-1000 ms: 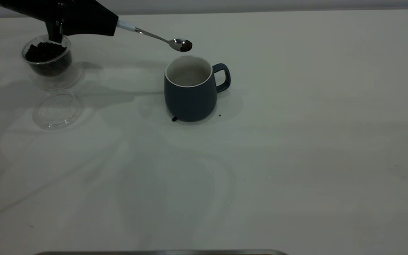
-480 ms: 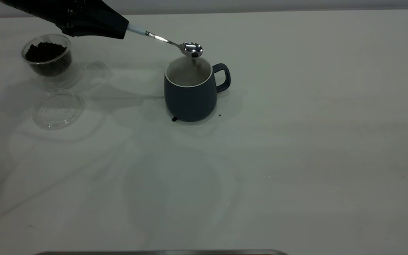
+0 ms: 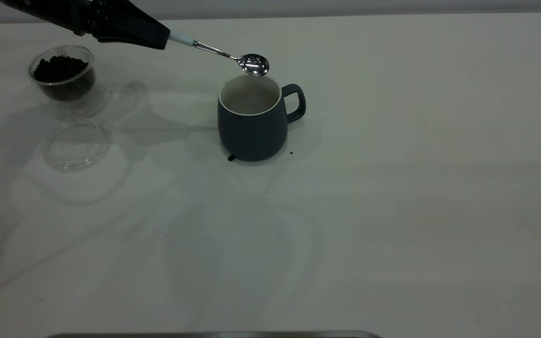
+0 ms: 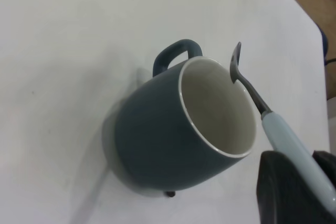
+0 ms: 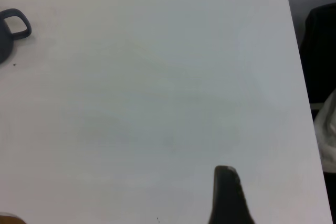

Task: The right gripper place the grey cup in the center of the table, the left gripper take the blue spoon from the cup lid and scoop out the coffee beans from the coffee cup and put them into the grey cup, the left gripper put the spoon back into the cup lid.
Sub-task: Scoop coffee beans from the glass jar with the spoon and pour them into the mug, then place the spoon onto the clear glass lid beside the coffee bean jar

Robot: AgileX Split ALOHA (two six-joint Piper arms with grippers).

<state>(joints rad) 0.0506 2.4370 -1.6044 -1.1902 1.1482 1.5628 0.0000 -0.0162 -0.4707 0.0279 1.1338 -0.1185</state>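
Observation:
My left gripper (image 3: 158, 40) is shut on the pale blue handle of the blue spoon (image 3: 254, 64). It holds the spoon's shiny bowl, tilted and empty, just above the far rim of the grey cup (image 3: 251, 122). The grey cup stands upright mid-table with its handle to the right. In the left wrist view the spoon (image 4: 283, 135) reaches over the grey cup's white inside (image 4: 173, 145) from my left gripper (image 4: 302, 182). The coffee cup (image 3: 62, 77), with coffee beans (image 3: 59, 68) in it, stands at the far left. The cup lid (image 3: 77, 144) lies empty in front of it.
A stray bean (image 3: 231, 158) lies against the grey cup's base and a dark speck (image 3: 291, 152) lies to its right. My right gripper (image 5: 228, 192) hovers over bare white table (image 5: 157, 103) far right of the grey cup's handle (image 5: 16, 24).
My left gripper carried the loaded spoon right, over the grey cup, and tipped it. The beans have left the spoon, which is now empty.

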